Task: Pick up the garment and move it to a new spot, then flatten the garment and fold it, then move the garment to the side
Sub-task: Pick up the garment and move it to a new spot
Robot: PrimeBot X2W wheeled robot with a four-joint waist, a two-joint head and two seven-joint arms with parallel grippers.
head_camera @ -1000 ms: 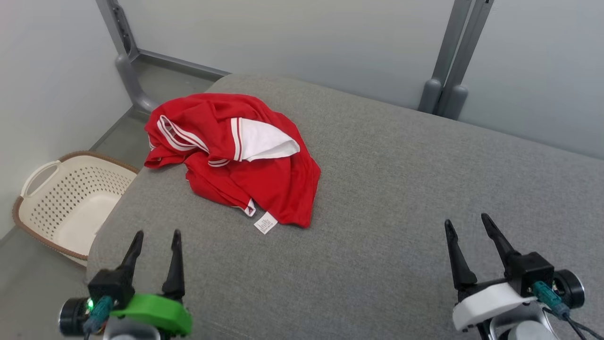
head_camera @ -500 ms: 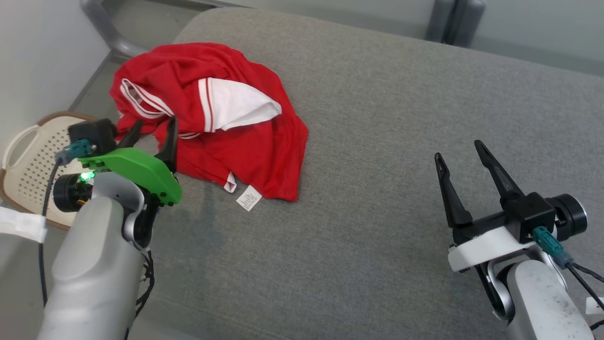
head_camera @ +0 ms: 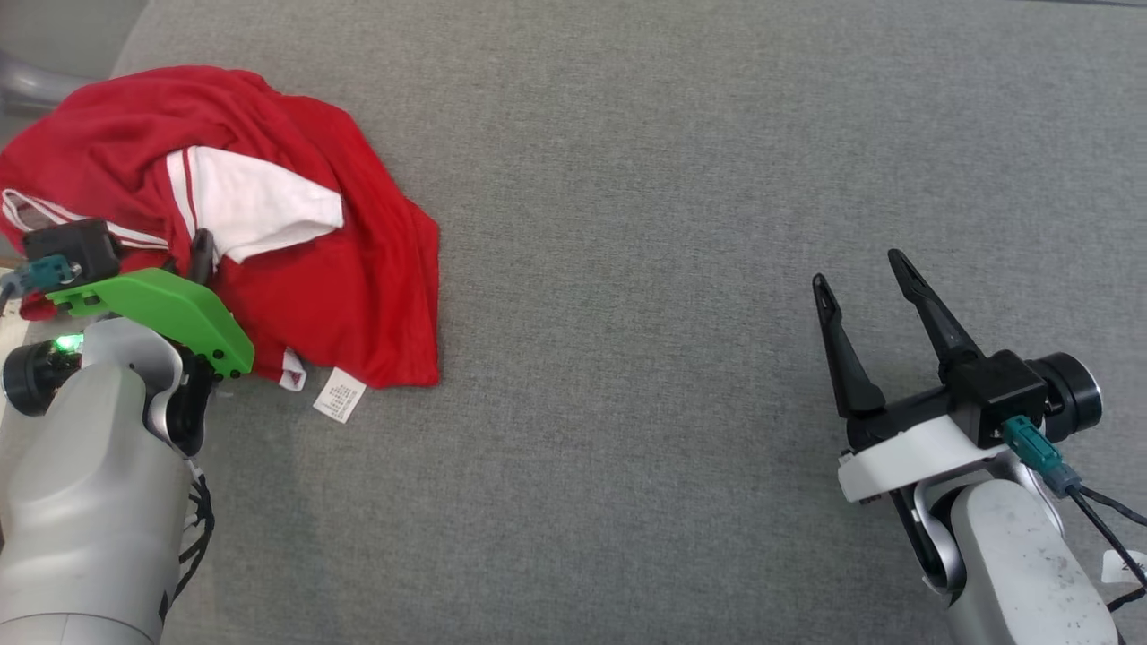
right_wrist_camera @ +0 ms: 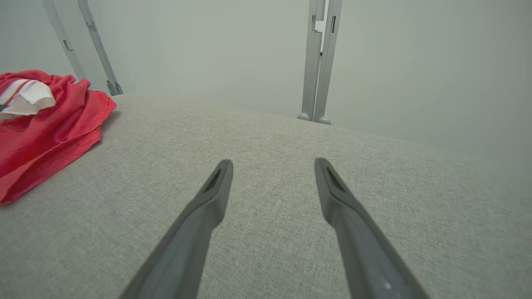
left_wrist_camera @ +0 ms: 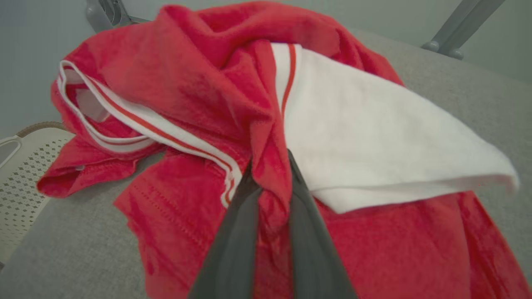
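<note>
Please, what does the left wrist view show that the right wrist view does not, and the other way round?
Left wrist view, alone of the two: the left gripper, jaws pinched on a red fold of the garment, its striped collar, and a white basket beside the cushion. Right wrist view, alone of the two: the right gripper, open, above bare cushion, and a double grey post at the wall. Shared: the red garment with its white panel, the grey cushion, the wall.

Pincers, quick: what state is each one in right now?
Left pincer: closed on a fold of the red garment.
Right pincer: open, holding nothing.
</note>
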